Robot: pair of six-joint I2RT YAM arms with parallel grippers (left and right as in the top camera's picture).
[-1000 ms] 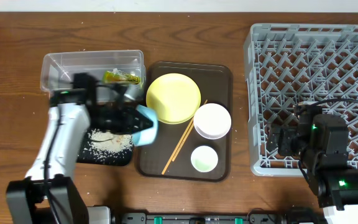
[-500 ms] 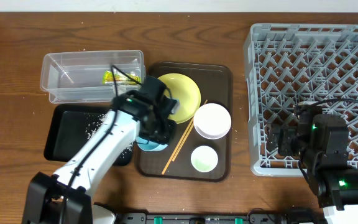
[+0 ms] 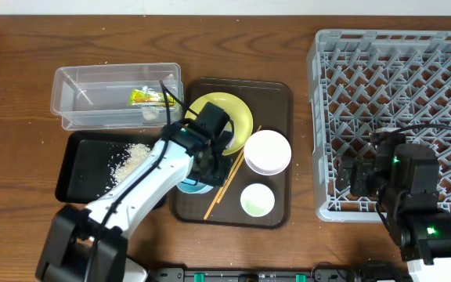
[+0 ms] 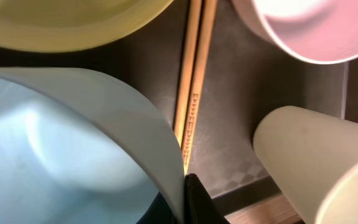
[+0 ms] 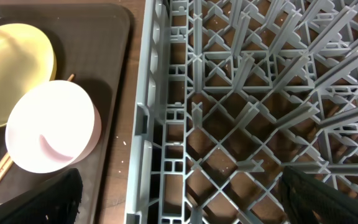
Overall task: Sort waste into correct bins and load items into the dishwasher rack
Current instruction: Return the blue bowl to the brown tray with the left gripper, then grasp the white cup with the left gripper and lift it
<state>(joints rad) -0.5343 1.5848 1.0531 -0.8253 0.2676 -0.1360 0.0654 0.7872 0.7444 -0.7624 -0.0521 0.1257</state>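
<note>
Pale-blue plastic bowl (image 3: 191,186) pinched by its rim in the left gripper (image 4: 184,200), fingers closed tight on the thin wall, one inside and one outside. Sits low over the near-left part of the large brown serving tray (image 3: 276,95); cannot tell whether touching the tray floor. Just beside the bowl, a pair of thin wooden chopsticks (image 4: 191,93), lying together and slanting across the tray.

On the same tray: round yellow plate (image 3: 237,113) at the far-left end, partly hidden under the left arm; round white bowl (image 3: 267,152) just to the plate's right; small pale green cup (image 3: 257,200) upright near the front edge.

Left of the serving tray, on the wooden table (image 3: 22,63): clear rectangular plastic tub (image 3: 77,110) with the crinkled green-and-yellow snack wrapper (image 3: 149,97) inside at its right end. Directly in front of the tub, shallow black rectangular tray (image 3: 81,176) with white rice-like crumbs (image 3: 129,157) scattered inside.

Right gripper (image 5: 182,202) spread wide, holding nothing, poised over the near-left corner of the large square grey pegged dishwasher rack (image 3: 398,86).
</note>
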